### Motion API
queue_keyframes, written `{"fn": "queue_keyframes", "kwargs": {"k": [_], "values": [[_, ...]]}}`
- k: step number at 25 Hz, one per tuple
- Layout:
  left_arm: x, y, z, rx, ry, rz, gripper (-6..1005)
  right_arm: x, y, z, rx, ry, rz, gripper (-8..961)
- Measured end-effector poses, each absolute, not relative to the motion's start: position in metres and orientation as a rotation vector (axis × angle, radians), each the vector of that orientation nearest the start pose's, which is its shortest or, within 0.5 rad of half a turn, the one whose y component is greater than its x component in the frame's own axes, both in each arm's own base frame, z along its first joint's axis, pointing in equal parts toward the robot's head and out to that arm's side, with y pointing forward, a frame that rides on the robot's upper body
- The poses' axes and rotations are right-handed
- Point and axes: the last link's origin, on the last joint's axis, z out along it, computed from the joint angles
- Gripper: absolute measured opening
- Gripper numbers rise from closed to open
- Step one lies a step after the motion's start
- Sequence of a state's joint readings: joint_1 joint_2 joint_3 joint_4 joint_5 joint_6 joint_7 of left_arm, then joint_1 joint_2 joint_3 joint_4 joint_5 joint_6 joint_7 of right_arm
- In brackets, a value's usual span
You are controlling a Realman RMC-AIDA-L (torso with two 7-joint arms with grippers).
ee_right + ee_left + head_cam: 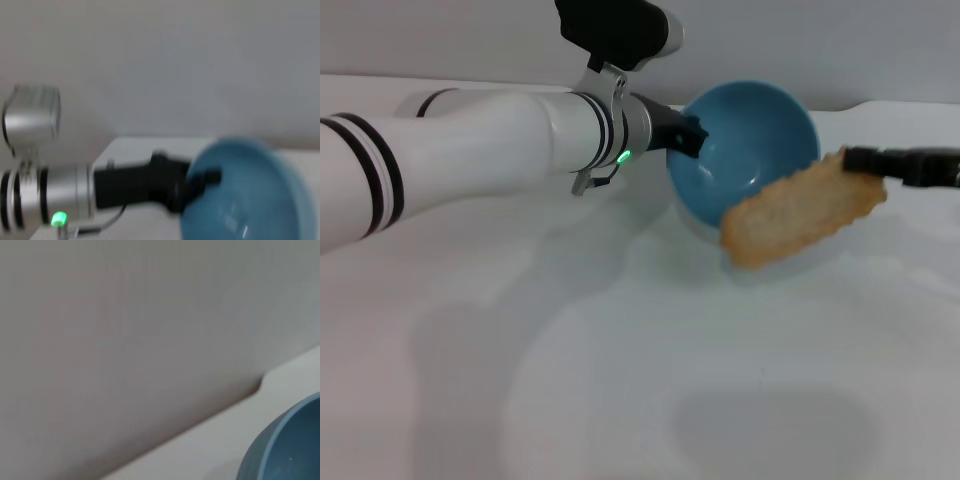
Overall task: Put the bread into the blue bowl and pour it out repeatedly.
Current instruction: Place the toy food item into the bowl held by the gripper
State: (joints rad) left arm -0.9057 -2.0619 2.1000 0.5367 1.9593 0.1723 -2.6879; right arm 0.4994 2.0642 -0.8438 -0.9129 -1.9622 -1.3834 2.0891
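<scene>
Bread [802,211] is held well above the white table [620,380], pinched at its far end by the right gripper [868,160], while the left gripper [692,138] is clamping the tilted blue bowl's [745,150] rim.

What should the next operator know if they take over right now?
Left tool: shut on the bowl's rim, holding it tipped on its side, mouth facing the camera and the bread.
Right tool: shut on the far end of the bread, holding it in the air at the bowl's mouth, low end well above the table.
Done: both things are gripped; bowl looks empty.
Left: get the bread into the bowl, pour it out, repeat.
</scene>
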Motion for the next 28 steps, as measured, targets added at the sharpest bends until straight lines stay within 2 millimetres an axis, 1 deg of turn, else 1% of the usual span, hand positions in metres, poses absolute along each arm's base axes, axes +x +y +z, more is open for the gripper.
{"fn": "queue_keyframes", "kwargs": {"k": [1,4,8,11,13,14,17,20,24,28], "values": [[-0.169,0.435,-0.12,-2.288,-0.779,-0.103,0,0.247,0.368,0.043,-2.409,1.225,0.669,162],[-0.166,0.43,-0.122,-2.343,-0.823,-0.055,-1,0.248,0.371,0.047,-2.392,1.202,0.651,148],[-0.155,0.429,-0.125,-2.389,-0.813,-0.03,-1,0.251,0.373,0.048,-2.374,1.198,0.641,105],[-0.15,0.428,-0.127,-2.402,-0.807,-0.034,-1,0.253,0.374,0.046,-2.363,1.203,0.632,99],[-0.145,0.426,-0.13,-2.419,-0.804,-0.04,-1,0.258,0.375,0.038,-2.36,1.213,0.614,96],[-0.141,0.424,-0.132,-2.434,-0.8,-0.044,-1,0.258,0.375,0.038,-2.36,1.213,0.614,95],[-0.134,0.42,-0.136,-2.463,-0.782,-0.047,-1,0.262,0.378,0.029,-2.352,1.222,0.608,91],[-0.13,0.417,-0.139,-2.48,-0.773,-0.05,-1,0.264,0.38,0.024,-2.341,1.188,0.623,83],[-0.13,0.416,-0.139,-2.483,-0.784,-0.051,-1,0.264,0.38,0.024,-2.326,1.164,0.671,70],[-0.133,0.417,-0.138,-2.475,-0.796,-0.047,-1,0.267,0.377,0.029,-2.294,1.152,0.742,212]]}}
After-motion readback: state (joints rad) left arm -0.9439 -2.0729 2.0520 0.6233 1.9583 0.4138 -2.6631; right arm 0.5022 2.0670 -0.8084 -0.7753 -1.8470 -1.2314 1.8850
